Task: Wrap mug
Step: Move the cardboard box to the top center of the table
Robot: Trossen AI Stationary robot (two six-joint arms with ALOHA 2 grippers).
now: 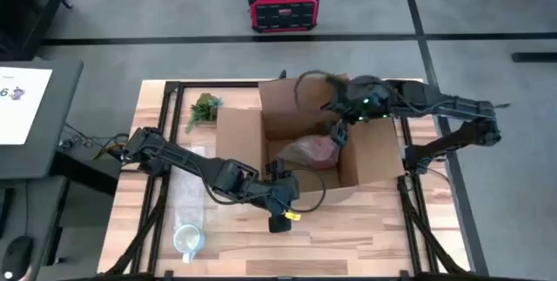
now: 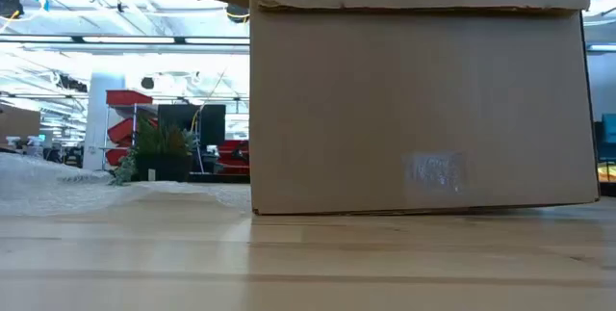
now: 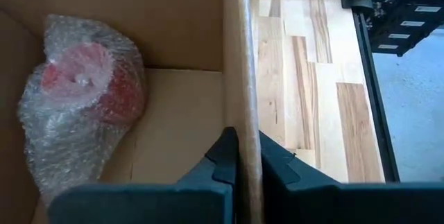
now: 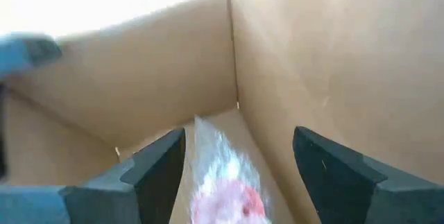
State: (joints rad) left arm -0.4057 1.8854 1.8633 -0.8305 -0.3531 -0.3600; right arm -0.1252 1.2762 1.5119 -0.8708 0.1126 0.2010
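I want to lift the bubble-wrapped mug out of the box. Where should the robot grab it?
Probably from straight above, since cardboard box walls surround the bubble-wrapped mug. Pinch across its wide red middle, not the loose wrap ends. The open right gripper hangs over it; the left gripper is shut on the box wall.

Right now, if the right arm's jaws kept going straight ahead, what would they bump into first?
Probably the bubble-wrapped mug, lying in the cardboard box. The right gripper points down into the box with its jaws open, the bundle showing between them. Depth is hard to judge.
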